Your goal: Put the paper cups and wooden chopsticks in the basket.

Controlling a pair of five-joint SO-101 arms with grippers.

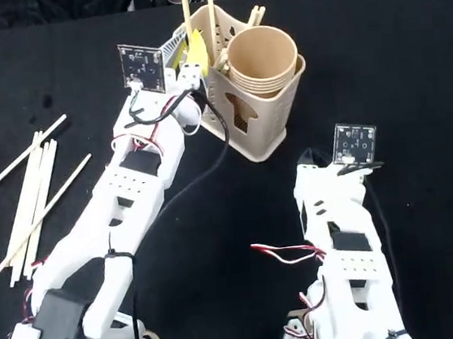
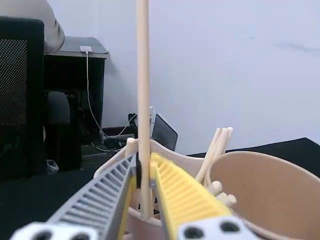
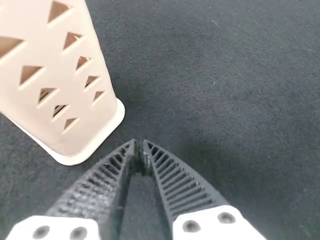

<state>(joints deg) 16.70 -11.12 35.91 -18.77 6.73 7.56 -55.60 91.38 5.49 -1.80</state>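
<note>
A beige perforated basket [image 1: 258, 125] stands at the back centre of the black table, with stacked paper cups [image 1: 263, 59] and a few chopsticks [image 1: 212, 20] in it. My left gripper [image 1: 189, 51] is at the basket's rim, shut on one wooden chopstick [image 2: 143, 100] held upright over the basket [image 2: 175, 160]; the cups [image 2: 265, 190] are just beside it. Several more chopsticks [image 1: 29, 196] lie loose at the table's left. My right gripper [image 3: 137, 152] is shut and holds nothing, low over the cloth near the basket's base [image 3: 55, 85].
The black cloth [image 1: 412, 75] covers the whole table. Behind the table are a dark chair [image 2: 20, 95] and a white wall. The right arm [image 1: 343, 222] rests at the front right.
</note>
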